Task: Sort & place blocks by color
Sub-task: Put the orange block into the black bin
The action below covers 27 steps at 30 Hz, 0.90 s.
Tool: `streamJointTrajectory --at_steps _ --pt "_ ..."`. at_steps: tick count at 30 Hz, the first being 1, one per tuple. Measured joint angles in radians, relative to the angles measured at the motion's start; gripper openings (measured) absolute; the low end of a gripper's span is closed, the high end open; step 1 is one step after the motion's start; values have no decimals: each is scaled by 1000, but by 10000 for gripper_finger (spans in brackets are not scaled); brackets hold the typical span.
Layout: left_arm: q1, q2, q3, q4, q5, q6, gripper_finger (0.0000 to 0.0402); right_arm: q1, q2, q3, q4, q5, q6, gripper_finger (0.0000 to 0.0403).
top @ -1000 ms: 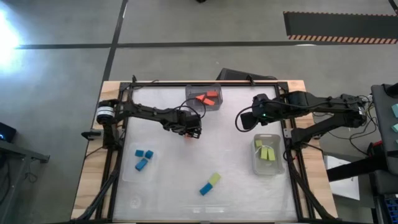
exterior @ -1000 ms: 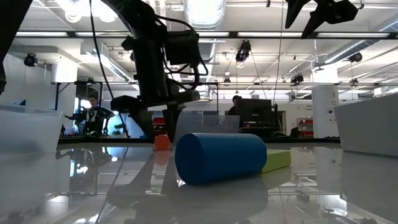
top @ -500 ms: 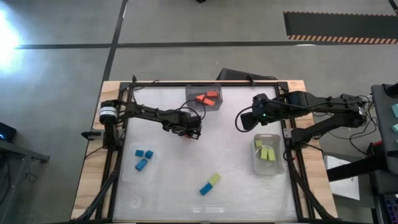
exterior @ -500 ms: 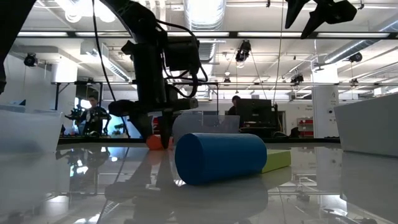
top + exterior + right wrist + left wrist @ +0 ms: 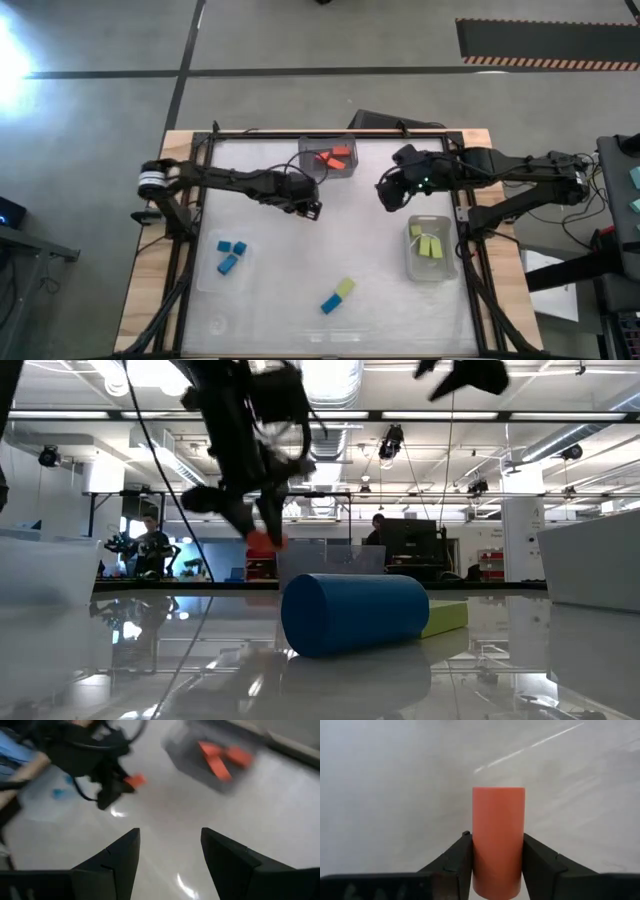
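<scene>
Left pincer (image 5: 497, 865), at centre-left of the high view, clenched on an orange-red cylinder (image 5: 498, 840) raised off the white tabletop (image 5: 370, 250). Right pincer (image 5: 170, 852), at centre-right, hangs with fingers spread, gripping nothing. Upper centre: clear bin (image 5: 330, 158) holding orange-red blocks (image 5: 335, 156). Lower left: blue blocks (image 5: 230, 255). Right: yellow-green blocks (image 5: 428, 245) in a bin. Bottom centre: one blue block (image 5: 331, 304) touching one yellow-green block (image 5: 345, 288).

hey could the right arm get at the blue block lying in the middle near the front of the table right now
Probably yes. The right gripper is open and empty, hovering mid-table, and the blue block lies on bare table touching only a yellow-green block. The left gripper, holding an orange-red cylinder, sits well clear.
</scene>
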Motion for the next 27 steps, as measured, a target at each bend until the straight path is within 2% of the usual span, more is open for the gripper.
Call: streamJointTrajectory --at_steps 4,7,11,14,18,22,27 --pt "-19 -135 2 65 -23 125 115 0 0 -28 247 -2 -176 201" --pt "-45 -246 -13 222 -67 293 115 0 0 -58 451 -15 -300 201" --pt "-83 -359 -34 476 -66 607 115 0 0 -81 678 -69 -443 201" --pt "-90 -408 -34 609 -56 702 115 0 0 -85 807 -141 -518 201" --pt "-88 -431 -34 776 -17 786 115 0 6 -83 907 -182 -574 201" --pt "-92 -417 -34 918 14 856 115 0 20 -83 941 -179 -586 201" --pt "-90 -383 -35 984 21 858 115 -1 39 -84 943 -177 -580 201"
